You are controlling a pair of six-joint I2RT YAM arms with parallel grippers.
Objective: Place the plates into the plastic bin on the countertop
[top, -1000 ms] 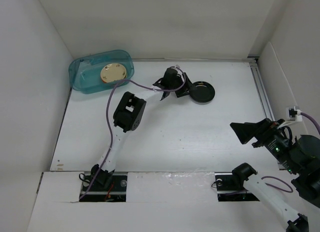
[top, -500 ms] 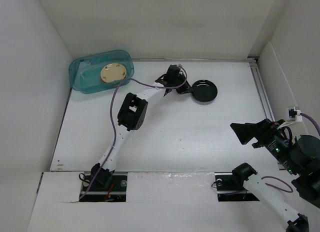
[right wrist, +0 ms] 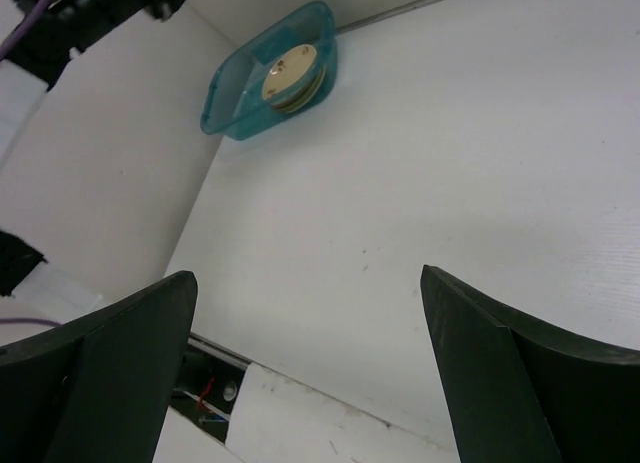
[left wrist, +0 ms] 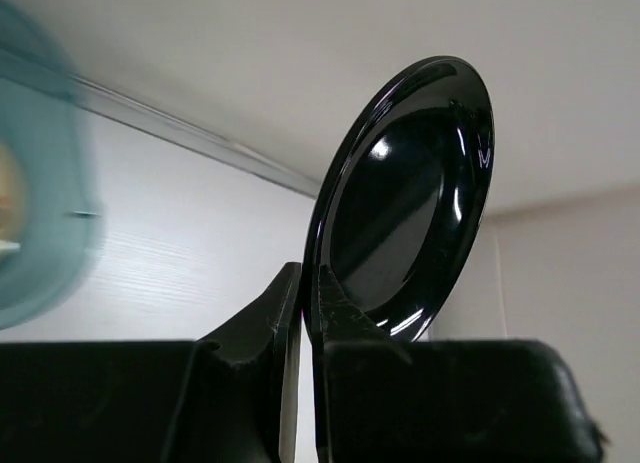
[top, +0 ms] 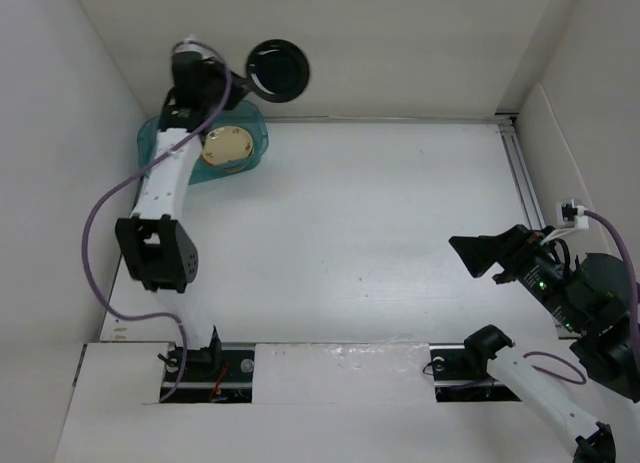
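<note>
My left gripper [top: 238, 75] is shut on the rim of a glossy black plate [top: 277, 70] and holds it raised in the air just right of the teal plastic bin [top: 165, 148] at the far left of the countertop [top: 340, 233]. In the left wrist view the black plate [left wrist: 405, 198] stands on edge between the fingers [left wrist: 330, 303]. A cream plate [top: 228, 145] lies on top of a stack in the bin; it also shows in the right wrist view [right wrist: 290, 63]. My right gripper [top: 478, 256] is open and empty above the near right of the countertop.
White walls enclose the countertop on the left, back and right. A metal rail [top: 522, 173] runs along the right edge. The left arm's purple cable [top: 100, 223] hangs beside the left wall. The arm bases sit at the near edge.
My left gripper has lifted the black plate from the middle back of the countertop and swung it up and left to beside the bin. The right gripper shifted slightly.
</note>
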